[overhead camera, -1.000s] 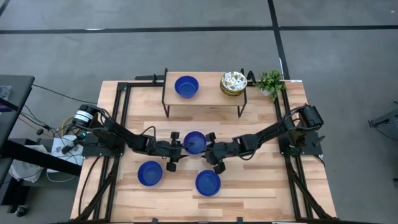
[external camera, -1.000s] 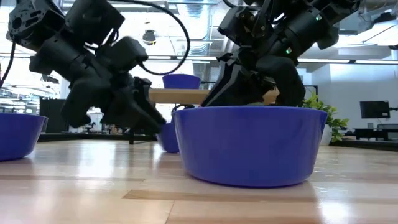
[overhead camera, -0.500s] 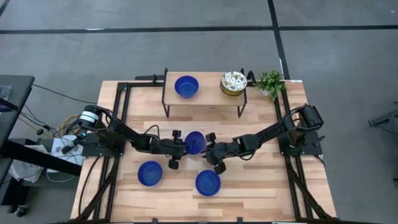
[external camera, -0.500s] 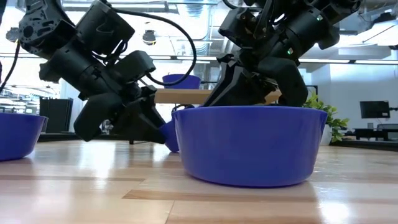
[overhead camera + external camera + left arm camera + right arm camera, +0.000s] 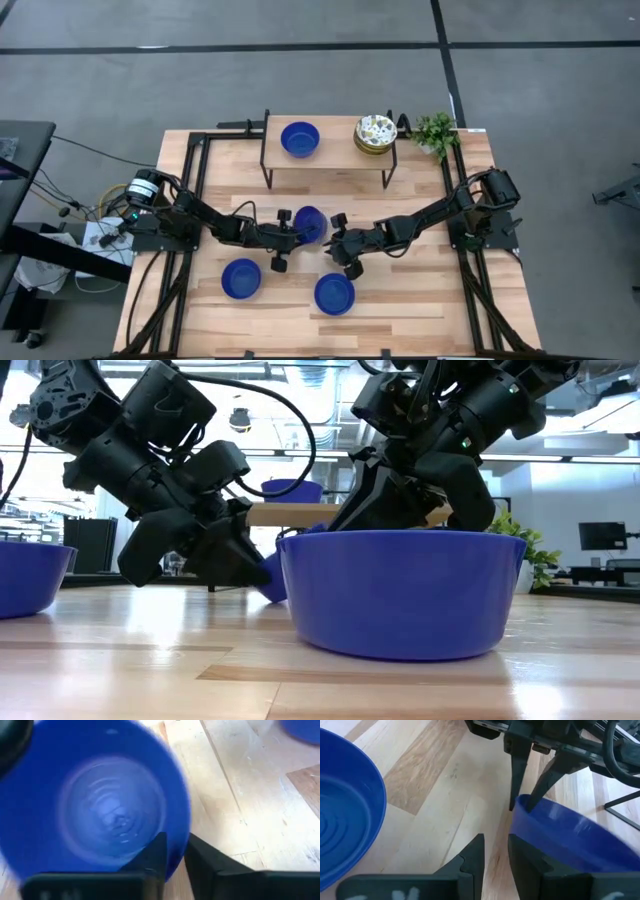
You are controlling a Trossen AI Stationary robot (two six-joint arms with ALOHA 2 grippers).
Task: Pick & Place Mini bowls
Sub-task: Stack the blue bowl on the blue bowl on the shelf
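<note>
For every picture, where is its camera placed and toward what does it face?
High view: above, looking straight down at the wooden table; both arms show.
Low view: at tabletop height, facing a glossy cobalt blue mini bowl; both arms behind.
Left wrist view: on the left arm, facing the tilted blue mini bowl pinched by the left tool.
Right wrist view: on the right arm, past the right tool, facing that same tilted bowl, shared with the left wrist view.

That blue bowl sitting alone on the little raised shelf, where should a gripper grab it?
Best guess: pinch the blue bowl's thin rim, one finger inside and one outside, coming from above. It sits upright and open-topped on the shelf, with its rim fully exposed.
</note>
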